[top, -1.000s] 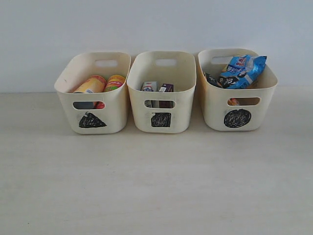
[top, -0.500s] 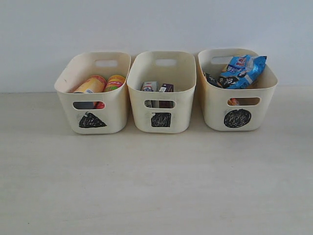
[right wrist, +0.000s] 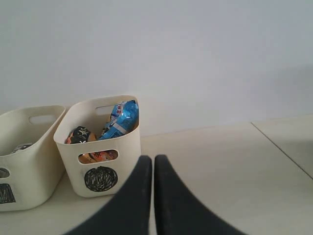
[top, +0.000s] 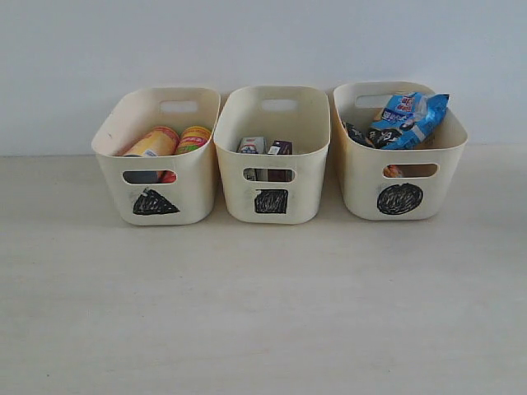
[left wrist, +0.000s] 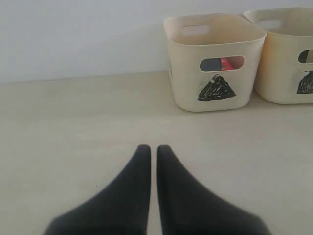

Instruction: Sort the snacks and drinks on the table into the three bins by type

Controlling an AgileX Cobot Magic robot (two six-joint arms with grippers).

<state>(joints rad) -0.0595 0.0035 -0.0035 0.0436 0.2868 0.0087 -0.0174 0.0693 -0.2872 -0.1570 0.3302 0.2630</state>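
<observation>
**Jaws clenched on nothing, both arms; sorting looked finished**

Jaws of the left arm were pressed tip to tip over bare bench [top: 263, 313], nothing between them. Right jaws the same, closed and empty, near the circle bin [top: 358, 185].

Three cream bins stood in a row along the far edge of the bench, by the wall.
- Triangle bin [top: 198, 193], left end: yellow-orange chip tube [top: 152, 143] and a second tube [top: 193, 137], both leaning.
- Square bin [top: 309, 193], middle: blue-and-white carton [top: 251, 146] beside the dark purple carton [top: 281, 147], both upright.
- Circle bin, right end: blue bag [top: 408, 119] on top, and a dark bag [top: 358, 134] beneath it. Orange showed through the handle slot.

No goods lay loose on the bench, so I judged the task done.

Risks: the blue bag stood proud of its rim and leaned toward the right side. A passing arm could catch it, or it could slide out on its own. The bins are light, and a nudge from a low arm could push one off line.

Writing: the blue bag carried a white panel with red characters, too small to read. The tube and carton labels could not be read either. The only clear marks were the black scribbled triangle, square and circle.
</observation>
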